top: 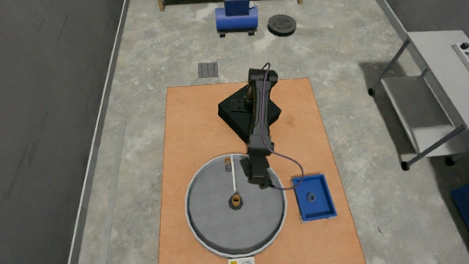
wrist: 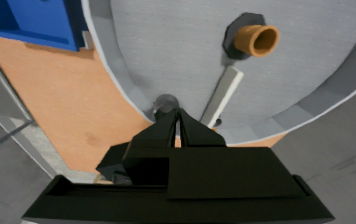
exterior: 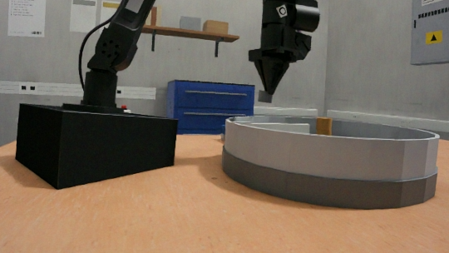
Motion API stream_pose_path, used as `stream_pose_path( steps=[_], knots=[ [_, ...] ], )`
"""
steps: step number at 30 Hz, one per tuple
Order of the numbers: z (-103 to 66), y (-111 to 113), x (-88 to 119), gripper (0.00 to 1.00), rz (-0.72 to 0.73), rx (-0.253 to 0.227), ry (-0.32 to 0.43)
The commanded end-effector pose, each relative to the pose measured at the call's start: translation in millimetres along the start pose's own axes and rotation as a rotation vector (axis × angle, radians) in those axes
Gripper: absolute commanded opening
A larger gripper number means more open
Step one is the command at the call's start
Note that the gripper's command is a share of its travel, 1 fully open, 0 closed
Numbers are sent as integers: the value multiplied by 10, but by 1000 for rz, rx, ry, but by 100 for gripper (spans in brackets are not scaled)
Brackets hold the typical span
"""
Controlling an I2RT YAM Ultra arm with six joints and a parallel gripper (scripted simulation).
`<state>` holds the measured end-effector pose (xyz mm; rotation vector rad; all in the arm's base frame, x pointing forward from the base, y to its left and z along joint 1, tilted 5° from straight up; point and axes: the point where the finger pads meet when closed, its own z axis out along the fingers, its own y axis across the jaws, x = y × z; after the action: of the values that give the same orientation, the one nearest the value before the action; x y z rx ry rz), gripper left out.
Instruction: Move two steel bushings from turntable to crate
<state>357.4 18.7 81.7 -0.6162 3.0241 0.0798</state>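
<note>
My gripper [exterior: 268, 91] [wrist: 178, 112] is shut on a grey steel bushing [exterior: 264, 96] [wrist: 166, 102], held at the fingertips above the near-arm side of the turntable [top: 187, 201] [exterior: 333, 156] [wrist: 113, 58]. Another grey bushing [top: 313, 196] lies in the blue crate [top: 321, 207] [wrist: 40, 19], right of the turntable in the top view. On the turntable, a small copper-coloured bushing [top: 227, 158] and a grey one [top: 227, 168] sit close together beside the white bar [top: 234, 175] [exterior: 287, 127] [wrist: 222, 96]. The gripper mostly hides them in the wrist view.
An orange-brown hollow cylinder [top: 235, 200] [exterior: 324, 126] [wrist: 263, 40] stands at the turntable's centre, at the bar's inner end. The raised turntable wall and the crate's wall stand between the bushing and the crate floor. The black arm base [top: 234, 120] [exterior: 96, 146] stands behind the turntable.
</note>
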Motion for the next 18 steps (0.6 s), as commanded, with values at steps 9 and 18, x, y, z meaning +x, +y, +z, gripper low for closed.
stream_pose_path(
  steps=[9,18],
  knots=[
    [-68,974,-537,0,50,18,-14],
    [-64,1613,-844,0,50,18,-16]
  ],
)
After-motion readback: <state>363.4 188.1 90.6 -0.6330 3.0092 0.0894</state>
